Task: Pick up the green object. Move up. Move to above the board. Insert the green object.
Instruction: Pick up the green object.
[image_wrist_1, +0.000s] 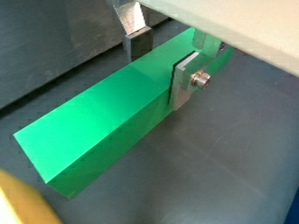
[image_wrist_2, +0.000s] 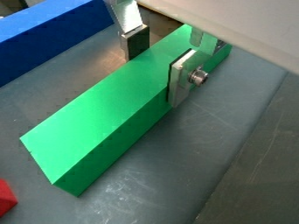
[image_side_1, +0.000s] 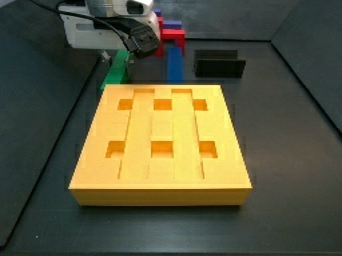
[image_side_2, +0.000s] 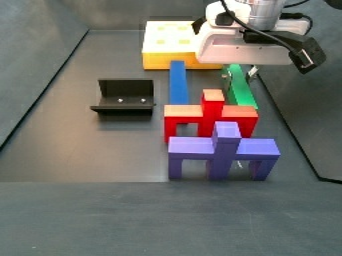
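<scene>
Green bar (image_wrist_2: 111, 131): long, square in section, lying flat on the dark tabletop (image_wrist_2: 222, 175). In a side view (image_side_2: 242, 92) it lies just beside the red piece (image_side_2: 203, 115), on the side away from the blue bar (image_side_2: 178, 82). In another side view only its end (image_side_1: 118, 68) shows, beyond the board's far corner, under the arm.

Tool (image_wrist_2: 158, 57): low over the far part of the green bar, its two silver fingers astride it. In both wrist views one finger (image_wrist_1: 187, 79) lies flat against a long side of the bar; the opposite finger (image_wrist_2: 131, 35) stands at the other side, with a narrow gap visible between its dark pad and the bar. Jaws roughly one bar-width apart, closing contact on one side only; the bar shows no lift off the tabletop.

Board (image_side_1: 163, 140): large, orange-yellow, grooved, two rows of three square holes, flat on the tabletop, near the green bar's end.

Blue bar: parallel to the green bar, also visible in a wrist view (image_wrist_2: 47, 35).

Purple piece (image_side_2: 221, 152): next to the red piece.

Black box (image_side_2: 123, 97): well apart from the bars.
</scene>
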